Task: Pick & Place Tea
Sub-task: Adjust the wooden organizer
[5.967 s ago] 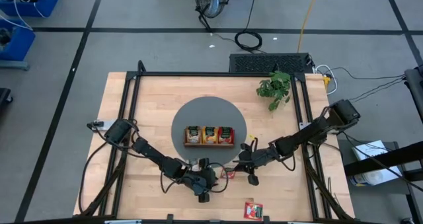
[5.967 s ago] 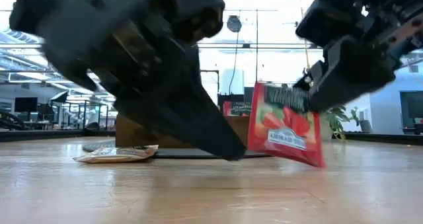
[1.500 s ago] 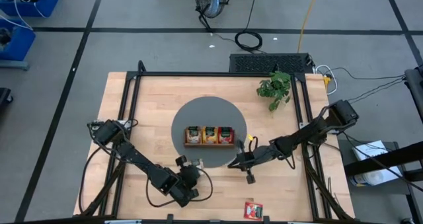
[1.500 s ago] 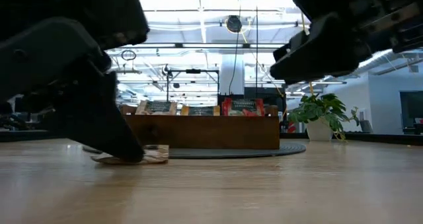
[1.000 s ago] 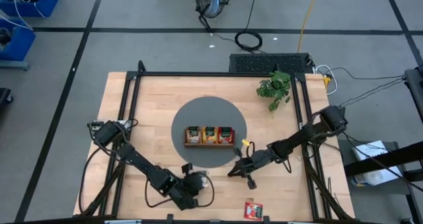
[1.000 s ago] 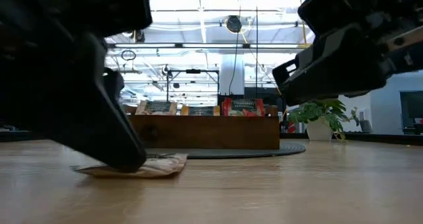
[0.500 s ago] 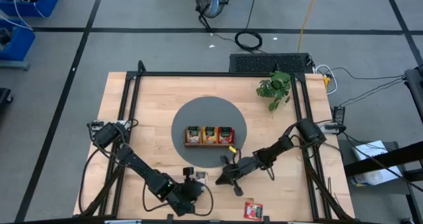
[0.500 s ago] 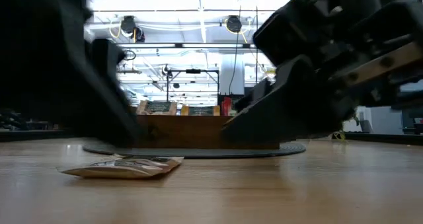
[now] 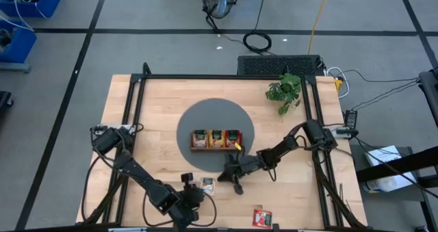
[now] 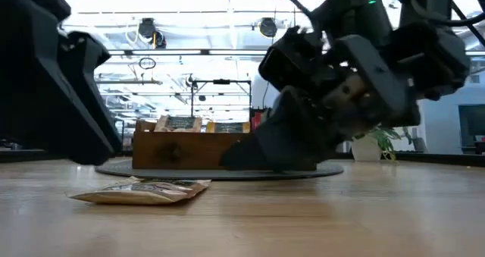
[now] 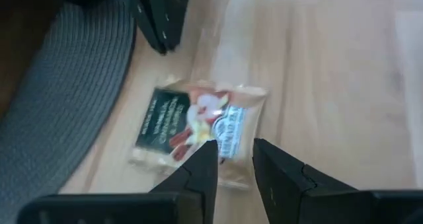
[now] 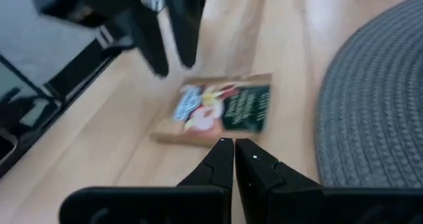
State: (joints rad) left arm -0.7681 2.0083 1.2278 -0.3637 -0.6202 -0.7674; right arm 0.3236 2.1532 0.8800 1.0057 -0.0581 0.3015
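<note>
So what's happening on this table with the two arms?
Two robot arms are sorting tea packets into a wooden tray on a round grey mat. One beige packet lies flat on the table just off the mat. The left gripper, slightly open, hovers on one side of it and holds nothing. The right gripper, shut and empty, points at it from the other side. A red packet lies near the table's front edge.

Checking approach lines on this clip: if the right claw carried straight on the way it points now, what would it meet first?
Most likely the beige-brown tea packet lying flat on the wooden table. The right claw, fingers shut, points straight at it in its wrist view. The left claw lies just beyond, though depth is hard to judge.
</note>
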